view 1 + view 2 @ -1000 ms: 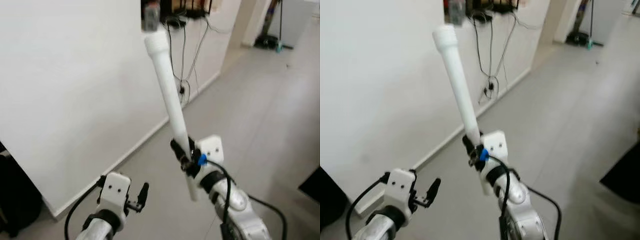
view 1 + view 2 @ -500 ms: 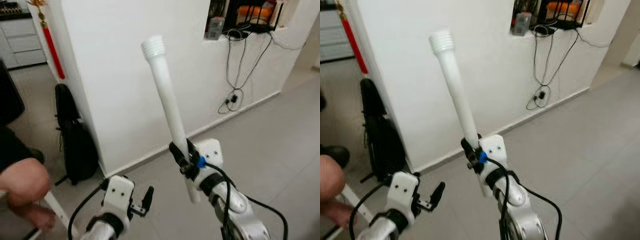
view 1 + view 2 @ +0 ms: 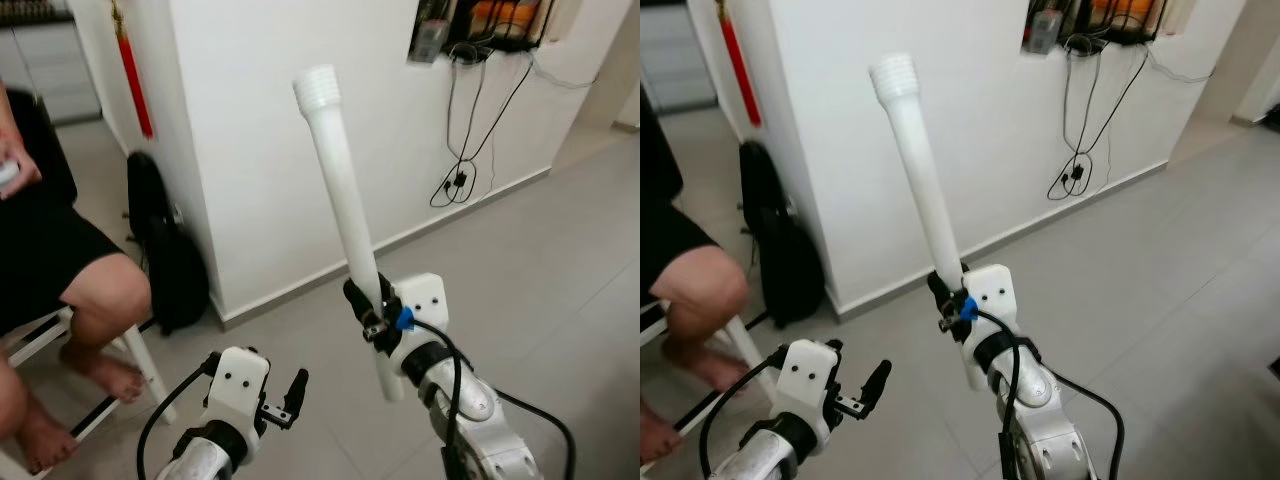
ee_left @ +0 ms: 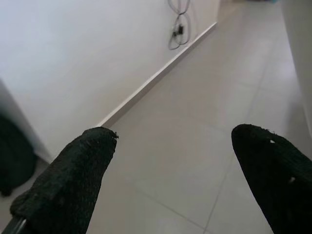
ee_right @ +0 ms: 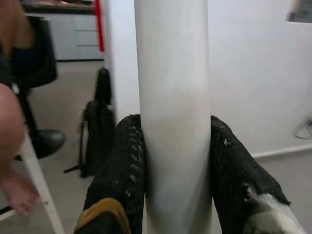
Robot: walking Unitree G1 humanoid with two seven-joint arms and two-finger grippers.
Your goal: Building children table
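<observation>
The right hand [image 3: 372, 312] grips a white table leg [image 3: 345, 210] low on its shaft, its two black fingers [image 5: 124, 165] pressed against either side of the tube, as the right wrist view shows close up. The leg stands nearly upright, leaning a little toward the robot's left, with its threaded end [image 3: 317, 83] uppermost and a short stub hanging below the grip; the part of the shaft inside the fingers is hidden. The left hand [image 3: 290, 393] is low and to the left, open and holding nothing, its fingers [image 4: 73, 175] spread wide apart over grey floor tiles [image 4: 195, 126] in the left wrist view. A white wall corner [image 3: 250, 150] stands behind the leg, with a red hanging tassel [image 3: 133, 75] cut off at the top and a black bag [image 3: 170, 250] leaning at the wall's foot. A wall niche [image 3: 480, 25] with dangling cables [image 3: 465, 150] is cut by the upper edge, and its contents are too blurred to name. At the left edge a seated person's bare knee [image 3: 105, 295] and feet [image 3: 95, 375] show, on a white chair [image 3: 140, 365] that is only partly in frame. Compared with half a second ago the view has shifted a little: the person and chair now show far more fully, the bag sits nearer the centre, while the grip on the leg and the spread left hand look the same.
</observation>
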